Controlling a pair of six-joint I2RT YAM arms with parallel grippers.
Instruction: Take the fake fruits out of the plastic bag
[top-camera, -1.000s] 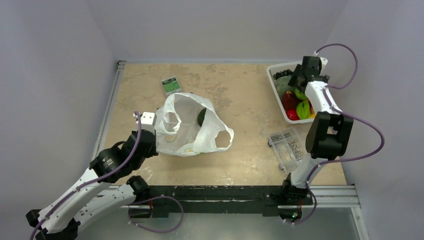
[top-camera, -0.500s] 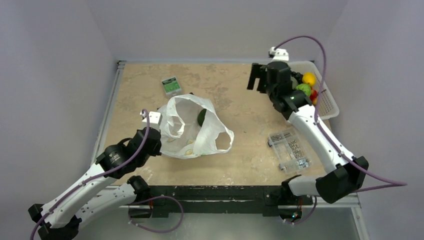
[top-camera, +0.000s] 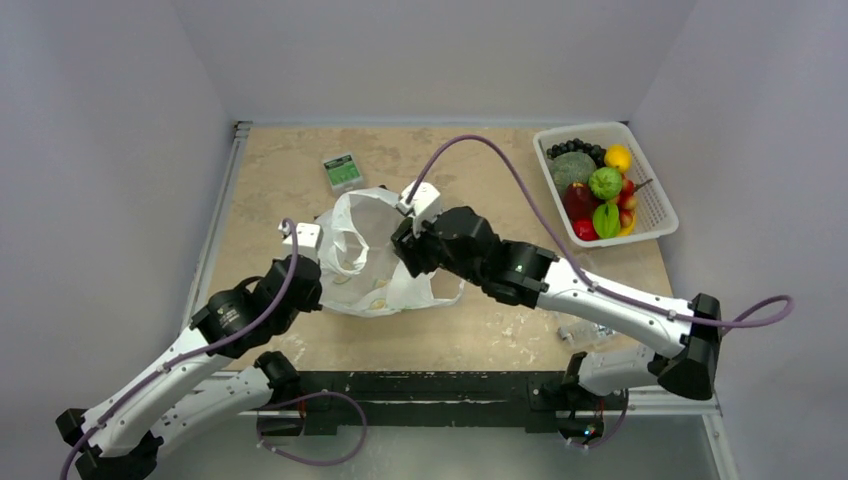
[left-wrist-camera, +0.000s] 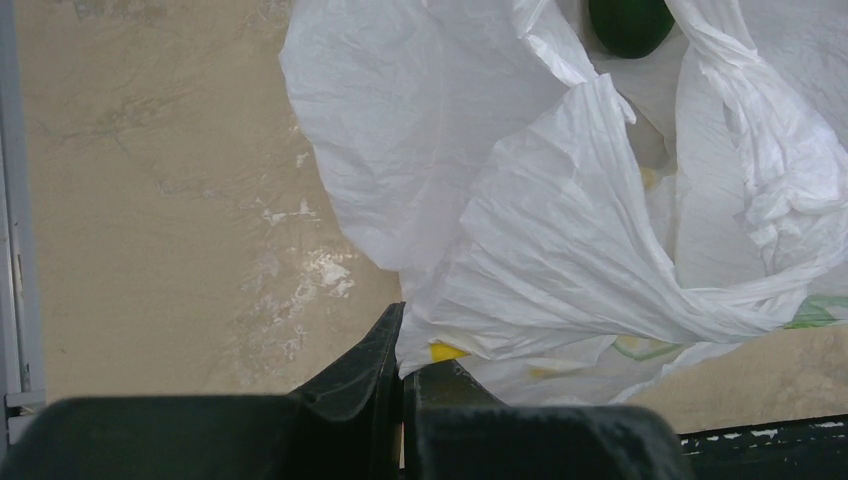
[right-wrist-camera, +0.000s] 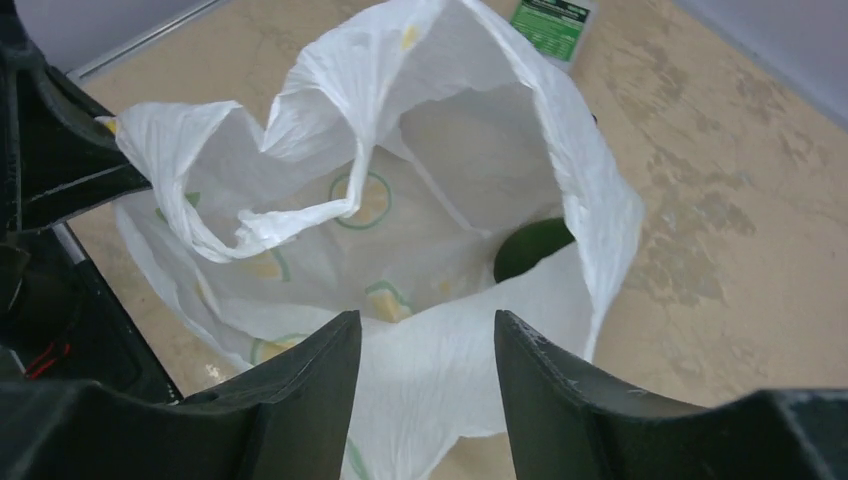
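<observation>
**Desk:** Where is everything on your screen?

**Operator:** I see the beige tabletop (top-camera: 500, 200) with the plastic bag (top-camera: 370, 270) lying left of centre, crumpled, its mouth gaping upward. At the far right corner sits a white basket (top-camera: 652, 200) heaped with fruits, well apart from the bag.

**Desk:** And the hands?

**Operator:** My left hand (left-wrist-camera: 402, 345) is at the bag's left near edge, fingers pressed together with a fold of the white film pinched between them. My right hand (right-wrist-camera: 425, 320) reaches across from the right and hangs over the bag's mouth. Its fingers stand partway apart, and I see nothing caught between them.

**Desk:** Anything inside?

**Operator:** One dark green fruit (right-wrist-camera: 530, 250) shows on the right side of the bag, half hidden by the film. The pale green and yellow marks look like print on the bag. Beyond the bag, a small green card (top-camera: 342, 171) lies flat on the tabletop.
</observation>
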